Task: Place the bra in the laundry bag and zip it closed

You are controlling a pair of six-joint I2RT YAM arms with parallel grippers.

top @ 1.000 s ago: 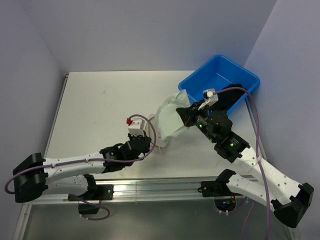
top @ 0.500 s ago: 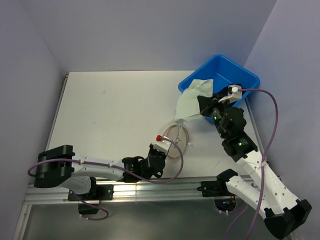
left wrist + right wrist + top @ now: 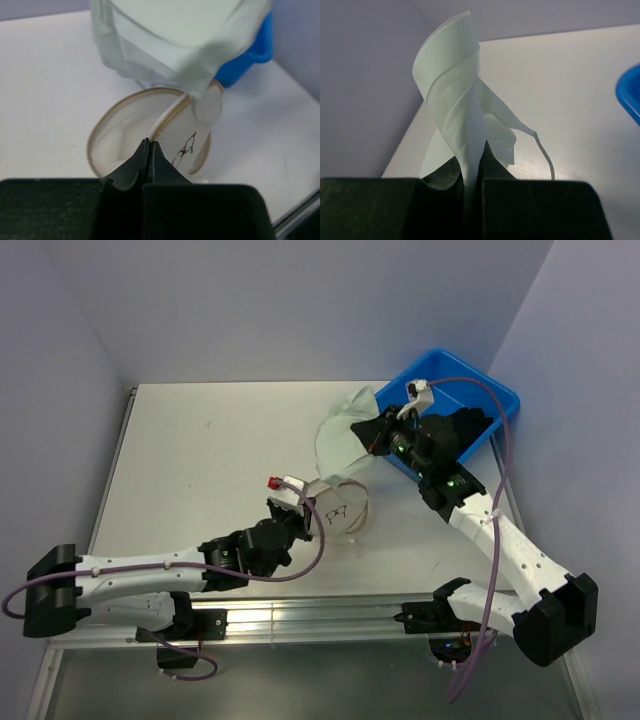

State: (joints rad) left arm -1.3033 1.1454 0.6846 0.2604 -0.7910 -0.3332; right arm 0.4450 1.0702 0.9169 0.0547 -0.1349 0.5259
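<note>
While left gripper clamps the laundry bag by its zip edge above the desk, right gripper pinches the bra up top; it hangs long-axis vertical, tail just over the bag mouth, far side.

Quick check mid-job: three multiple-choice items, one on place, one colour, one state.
1. The blue plastic bin sits: A far right, B near left, C centre.
2. The soft fabric bra in the right gripper is: A black, B red, C pale mint green.
3. The left gripper is: A open, B shut on the round whitish mesh laundry bag's tan rim, C shut on the bin.
A: top view shows it far right. C: seen at the right wrist. B: its fingers pinch the rim.
</note>
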